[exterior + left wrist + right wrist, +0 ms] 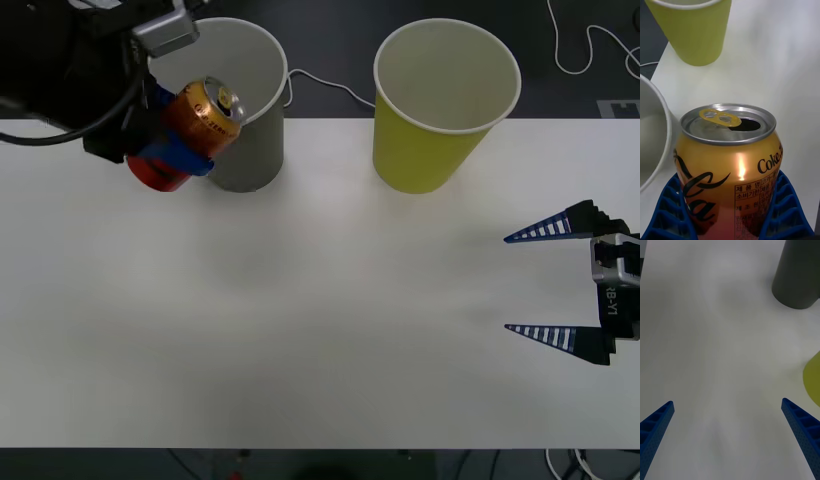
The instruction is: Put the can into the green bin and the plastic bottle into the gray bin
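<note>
Left gripper [178,135] clamps the can [190,130] aloft beside the gray bin [262,150] — probably bound for the green bin [425,150]; right gripper [560,290] waits spread, empty.

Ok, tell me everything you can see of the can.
The can is a small orange-gold metal drink can, shading to red at its base, with black script lettering. Its shiny silver top carries a gold pull-tab, and the mouth is open. The left claw holds it tilted in the air, blue fingers pressing both sides, beside the gray bin near its rim.
</note>
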